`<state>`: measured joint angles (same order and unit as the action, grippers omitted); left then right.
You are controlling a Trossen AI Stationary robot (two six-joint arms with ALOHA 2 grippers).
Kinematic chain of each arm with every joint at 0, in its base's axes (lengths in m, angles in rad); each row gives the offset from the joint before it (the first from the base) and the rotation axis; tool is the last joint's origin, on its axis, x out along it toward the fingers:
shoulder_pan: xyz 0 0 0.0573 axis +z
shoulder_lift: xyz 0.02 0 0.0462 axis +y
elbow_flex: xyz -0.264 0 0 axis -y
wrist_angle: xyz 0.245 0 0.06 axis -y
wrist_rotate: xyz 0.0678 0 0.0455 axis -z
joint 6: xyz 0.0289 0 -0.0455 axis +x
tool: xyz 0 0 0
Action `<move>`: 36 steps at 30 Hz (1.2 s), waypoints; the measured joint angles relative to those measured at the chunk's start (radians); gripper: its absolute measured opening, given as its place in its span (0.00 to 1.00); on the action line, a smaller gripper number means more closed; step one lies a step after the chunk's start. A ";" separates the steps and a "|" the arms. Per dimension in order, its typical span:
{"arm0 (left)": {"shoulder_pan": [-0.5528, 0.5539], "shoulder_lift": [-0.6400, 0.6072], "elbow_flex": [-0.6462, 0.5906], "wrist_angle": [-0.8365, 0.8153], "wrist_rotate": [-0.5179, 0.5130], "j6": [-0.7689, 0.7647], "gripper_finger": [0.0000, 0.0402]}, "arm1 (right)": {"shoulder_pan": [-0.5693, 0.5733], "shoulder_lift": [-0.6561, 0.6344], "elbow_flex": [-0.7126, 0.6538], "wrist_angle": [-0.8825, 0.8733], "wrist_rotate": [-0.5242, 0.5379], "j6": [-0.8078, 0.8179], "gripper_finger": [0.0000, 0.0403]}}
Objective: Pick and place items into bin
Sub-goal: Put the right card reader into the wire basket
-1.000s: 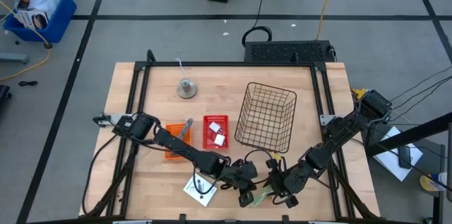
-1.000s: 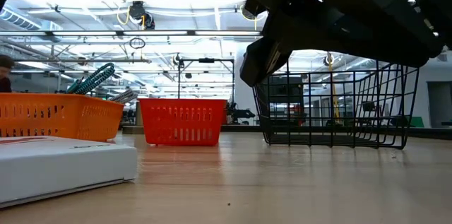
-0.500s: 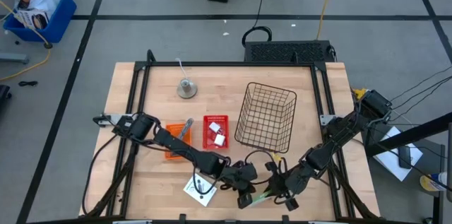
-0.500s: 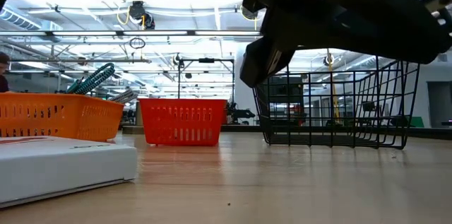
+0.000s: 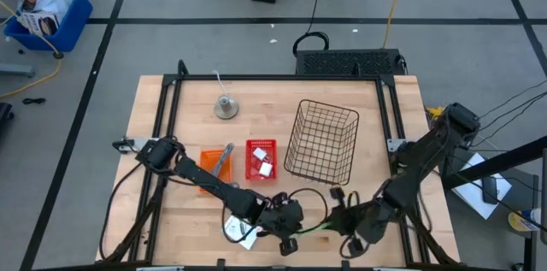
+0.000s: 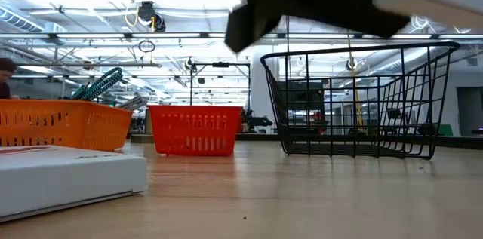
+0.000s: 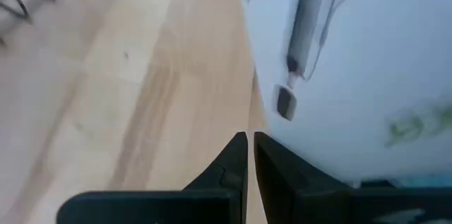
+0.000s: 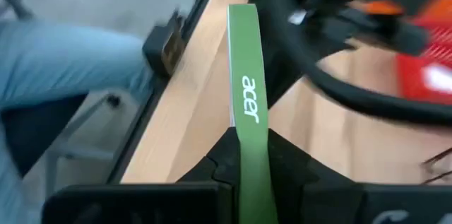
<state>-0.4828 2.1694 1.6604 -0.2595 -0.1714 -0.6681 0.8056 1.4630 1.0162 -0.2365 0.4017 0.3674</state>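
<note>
In the high view the right gripper (image 5: 342, 222) sits low and right of centre, near the front edge of the light wooden table (image 5: 376, 117). Its fingers are closed on a thin green strip printed "acer" (image 8: 247, 104); in the right wrist view the strip stands edge-on, pinched between the two dark fingers (image 8: 220, 159). From above it shows as a slim green sliver (image 5: 318, 229) between the two grippers.

The left gripper (image 5: 287, 239) is at the lower centre of the high view, just beside a white card with black marks (image 5: 239, 230) lying flat on the table. In the left wrist view its fingertips (image 7: 236, 155) are nearly touching with nothing between them, and the white face of what the right gripper holds fills the upper right of that picture.

In the middle of the high view stand three bins: an orange plastic basket (image 5: 208, 162) holding a slim grey metal tool (image 5: 224, 158), a red plastic basket (image 5: 261, 145) holding small white pieces (image 5: 262, 162), and a black wire basket (image 5: 323, 141) to their right. A round grey metal bell-like object (image 5: 226, 107) sits higher up, left of centre. In the low view a teal-handled tool (image 6: 99, 84) pokes above the orange basket at the left.
</note>
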 joint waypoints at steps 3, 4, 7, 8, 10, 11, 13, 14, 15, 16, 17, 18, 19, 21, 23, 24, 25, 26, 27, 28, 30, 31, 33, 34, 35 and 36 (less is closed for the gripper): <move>-0.022 -0.038 0.000 -0.043 -0.094 0.025 0.08 | 0.013 -0.052 0.005 -0.044 0.068 -0.013 0.08; -0.030 -0.051 0.000 -0.056 -0.135 0.032 0.08 | 0.014 -0.071 0.005 -0.067 0.086 -0.014 0.08; -0.060 -0.093 0.000 -0.132 -0.253 0.027 0.08 | 0.011 -0.128 0.006 -0.129 0.135 -0.007 0.08; -0.069 -0.104 0.000 -0.154 -0.281 0.018 0.08 | 0.009 -0.144 0.006 -0.154 0.165 -0.006 0.08; -0.088 -0.126 0.000 -0.200 -0.341 0.004 0.08 | 0.005 -0.178 0.004 -0.185 0.215 -0.015 0.08; -0.096 -0.137 0.000 -0.217 -0.364 0.000 0.08 | 0.002 -0.195 0.004 -0.188 0.247 -0.022 0.08; -0.109 -0.147 0.001 -0.223 -0.405 -0.007 0.08 | -0.004 -0.228 0.006 -0.213 0.306 -0.042 0.08; -0.114 -0.152 0.001 -0.225 -0.425 -0.007 0.08 | -0.009 -0.243 0.006 -0.230 0.334 -0.050 0.08; -0.123 -0.154 0.000 -0.233 -0.443 -0.005 0.08 | -0.017 -0.256 0.006 -0.245 0.360 -0.056 0.08; -0.126 -0.155 -0.001 -0.233 -0.453 -0.003 0.08 | -0.027 -0.266 0.006 -0.262 0.381 -0.067 0.08; -0.128 -0.155 -0.001 -0.225 -0.456 -0.003 0.08 | -0.042 -0.275 0.006 -0.281 0.406 -0.079 0.08; -0.129 -0.156 -0.001 -0.226 -0.458 -0.003 0.08 | -0.057 -0.282 0.006 -0.298 0.432 -0.089 0.08; -0.131 -0.157 -0.001 -0.227 -0.459 -0.004 0.08 | -0.074 -0.287 0.006 -0.311 0.455 -0.095 0.08; -0.134 -0.157 -0.001 -0.227 -0.458 -0.008 0.08 | -0.119 -0.294 0.006 -0.349 0.468 -0.101 0.08; -0.136 -0.157 -0.001 -0.227 -0.460 -0.011 0.08 | -0.172 -0.293 0.006 -0.377 0.461 -0.110 0.08; -0.136 -0.157 -0.001 -0.226 -0.461 -0.011 0.08 | -0.197 -0.292 0.005 -0.398 0.461 -0.115 0.08; -0.136 -0.157 -0.001 -0.227 -0.462 -0.011 0.08 | -0.222 -0.290 0.004 -0.418 0.465 -0.120 0.08; -0.136 -0.157 -0.001 -0.228 -0.462 -0.014 0.08 | -0.250 -0.287 0.002 -0.426 0.466 -0.128 0.08; -0.136 -0.157 -0.001 -0.230 -0.462 -0.017 0.08 | -0.281 -0.286 0.000 -0.426 0.466 -0.140 0.08; -0.137 -0.157 -0.001 -0.229 -0.462 -0.019 0.08 | -0.307 -0.285 -0.005 -0.426 0.460 -0.153 0.08; -0.139 -0.156 -0.001 -0.227 -0.463 -0.018 0.08 | -0.364 -0.285 -0.020 -0.428 0.434 -0.177 0.08; -0.140 -0.156 -0.001 -0.225 -0.464 -0.018 0.08 | -0.394 -0.285 -0.029 -0.426 0.417 -0.184 0.09; -0.141 -0.157 -0.001 -0.225 -0.462 -0.018 0.08 | -0.451 -0.285 -0.054 -0.417 0.378 -0.200 0.10; -0.141 -0.156 -0.001 -0.224 -0.462 -0.018 0.08 | -0.479 -0.285 -0.067 -0.419 0.362 -0.204 0.10; -0.141 -0.156 -0.001 -0.222 -0.462 -0.018 0.08 | -0.505 -0.285 -0.081 -0.421 0.351 -0.207 0.09; -0.141 -0.156 -0.001 -0.219 -0.462 -0.018 0.08 | -0.529 -0.285 -0.092 -0.421 0.332 -0.209 0.09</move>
<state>-0.6243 2.0132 1.6596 -0.4785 -0.6334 -0.6859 0.2761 1.1782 0.9238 -0.6575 0.7336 0.1586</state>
